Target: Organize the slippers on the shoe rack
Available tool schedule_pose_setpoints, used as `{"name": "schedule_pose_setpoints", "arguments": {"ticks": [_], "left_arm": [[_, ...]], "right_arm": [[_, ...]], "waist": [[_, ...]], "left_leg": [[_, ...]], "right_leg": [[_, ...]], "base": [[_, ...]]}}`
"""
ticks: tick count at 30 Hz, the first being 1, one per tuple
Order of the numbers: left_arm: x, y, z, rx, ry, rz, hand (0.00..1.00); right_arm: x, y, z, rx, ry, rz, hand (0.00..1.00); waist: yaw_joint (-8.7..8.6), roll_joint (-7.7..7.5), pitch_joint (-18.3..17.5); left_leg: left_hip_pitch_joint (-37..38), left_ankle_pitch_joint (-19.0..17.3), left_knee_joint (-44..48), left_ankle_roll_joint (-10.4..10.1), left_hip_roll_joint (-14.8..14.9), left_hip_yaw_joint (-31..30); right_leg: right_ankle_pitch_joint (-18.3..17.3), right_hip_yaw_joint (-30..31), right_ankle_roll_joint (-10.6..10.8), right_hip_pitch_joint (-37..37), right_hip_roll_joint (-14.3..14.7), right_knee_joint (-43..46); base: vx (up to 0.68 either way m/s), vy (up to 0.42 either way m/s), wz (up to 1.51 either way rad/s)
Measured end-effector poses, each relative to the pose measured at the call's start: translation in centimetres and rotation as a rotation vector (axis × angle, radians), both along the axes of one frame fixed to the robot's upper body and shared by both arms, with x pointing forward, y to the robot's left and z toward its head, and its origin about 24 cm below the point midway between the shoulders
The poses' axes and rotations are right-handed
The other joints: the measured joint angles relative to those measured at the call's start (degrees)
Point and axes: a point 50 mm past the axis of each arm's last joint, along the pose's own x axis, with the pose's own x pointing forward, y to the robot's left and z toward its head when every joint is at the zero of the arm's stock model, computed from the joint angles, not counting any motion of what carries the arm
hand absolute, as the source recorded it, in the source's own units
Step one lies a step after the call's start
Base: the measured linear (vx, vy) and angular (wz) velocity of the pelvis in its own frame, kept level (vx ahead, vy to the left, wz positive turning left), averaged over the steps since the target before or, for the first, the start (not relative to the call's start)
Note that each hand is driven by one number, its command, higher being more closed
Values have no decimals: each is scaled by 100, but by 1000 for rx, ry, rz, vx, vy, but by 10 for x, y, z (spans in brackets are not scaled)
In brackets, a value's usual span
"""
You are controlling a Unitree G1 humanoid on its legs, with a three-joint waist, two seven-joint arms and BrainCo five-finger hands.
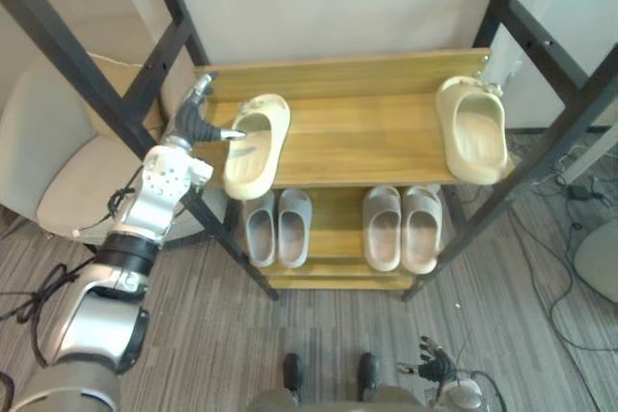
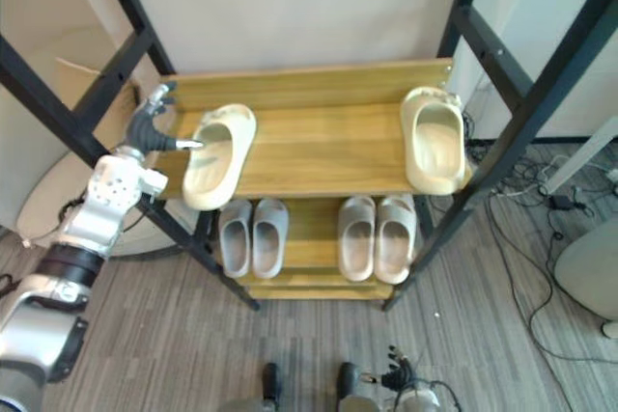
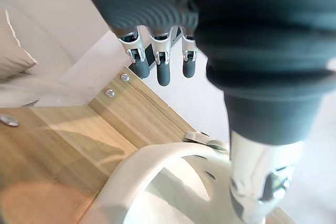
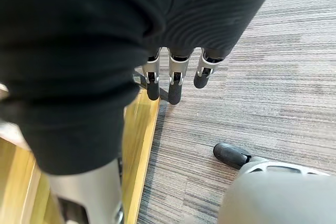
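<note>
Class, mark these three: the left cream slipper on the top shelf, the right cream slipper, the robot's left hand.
left cream slipper [image 1: 251, 163]: left eye view, footbed
right cream slipper [image 1: 475, 134]: left eye view, footbed
left hand [image 1: 195, 122]: left eye view, dark back cover

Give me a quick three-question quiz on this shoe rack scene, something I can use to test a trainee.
1. How many slippers lie on the lower shelf?
2. True or false: the left hand is at the left cream slipper on the top shelf.
3. Where does the right cream slipper lie? A: at the top shelf's right end. B: in the middle of the lower shelf. C: on the floor.

Key: 1 four; 2 true; 3 A.
</note>
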Motion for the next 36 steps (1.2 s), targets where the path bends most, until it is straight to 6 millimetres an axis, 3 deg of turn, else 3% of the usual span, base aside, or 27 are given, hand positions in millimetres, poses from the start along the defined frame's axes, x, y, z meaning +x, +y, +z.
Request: {"name": "schedule_pose_setpoints", "arguments": {"ticks": [1,2,3,5,8,10,15,18,25,36], "left_arm": [[0,0,2,-1,-9,3,0],[2,-1,11,0,-30,4,0],[4,-1,17,1,-44,5,0],[4,-1,16,3,-41,9,0],[8,-2,26,-8,-64,16,0],[12,-8,28,-30,-75,13,0],[14,-15,30,-63,-92,9,0],[14,-16,31,-96,-100,8,0],[17,-23,33,-125,-111,3,0],[19,-11,35,-139,-111,58,0]], "right_arm": [[1,0,0,0,-3,0,0],[13,-4,5,-3,-37,-12,0],[14,-1,5,12,-40,-21,0],[16,4,5,26,-47,-20,0],[18,4,6,23,-56,-18,0],[19,4,6,25,-59,-22,0],[16,2,5,19,-53,-26,0],[17,1,6,19,-55,-35,0],[19,2,7,25,-72,-43,0],[16,2,9,24,-84,-43,0]], "waist": [[0,16,-5],[-9,212,140],[-149,-4,224],[-195,0,223],[-254,84,175],[-374,14,212],[-454,27,208],[-454,41,207],[-466,60,219],[-465,54,225]], "left_leg": [[-66,0,-2,0,20,0],[-159,123,-4,-74,167,-14],[-142,160,-2,-123,-23,1],[-194,182,37,-111,-92,22],[-252,296,-1,210,-42,115],[-297,311,0,200,-135,176],[-98,283,0,209,-185,300],[-75,280,32,227,-174,305],[77,221,34,230,-176,303],[50,144,3,175,-167,318]], "right_leg": [[-15,3,60,-56,13,0],[37,-37,-255,-193,113,546],[-8,65,-235,-243,-53,734],[70,78,-241,-325,-126,702],[267,210,-131,-344,33,192],[377,253,-204,-361,-61,45],[551,249,-200,-225,-130,46],[705,221,-236,-222,-124,49],[668,210,-244,-82,-115,49],[576,229,-221,-128,-119,45]], "base": [[-75,-34,-2],[-80,-16,21],[-121,-8,24],[-60,29,-3],[91,41,-58],[51,42,-18],[116,18,-9],[135,-5,0],[69,2,-2],[-9,8,-1]]}}
